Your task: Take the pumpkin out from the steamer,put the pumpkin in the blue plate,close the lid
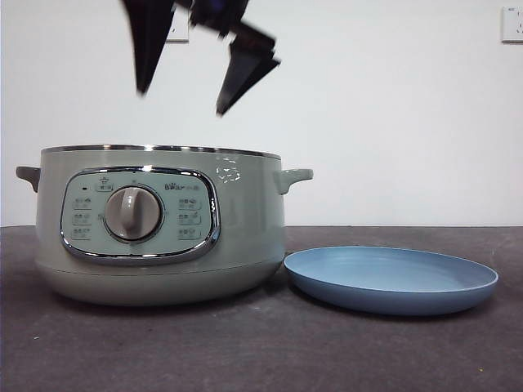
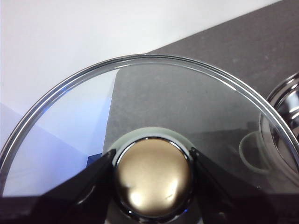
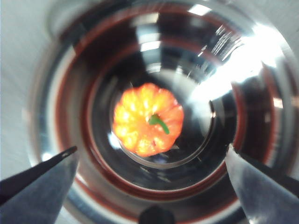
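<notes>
The sage-green steamer [image 1: 163,220] stands at the left of the table with no lid on it. Down in its shiny bowl [image 3: 70,70] lies the orange pumpkin [image 3: 147,119], green stem up. My right gripper [image 1: 181,98] hangs open above the pot, straight over the pumpkin and apart from it; its jaws [image 3: 152,148] are spread wide. The glass lid [image 2: 163,93] is held off the pot, with my left gripper [image 2: 152,154] shut on its metal-topped knob [image 2: 153,175]. The blue plate [image 1: 391,282] lies empty on the table just right of the steamer.
The steamer's chrome rim [image 2: 287,107] shows beside the held lid in the left wrist view. Dark tabletop [image 1: 261,351] runs in front of the pot and plate. A white wall stands behind, with a socket [image 1: 512,24] at the upper right.
</notes>
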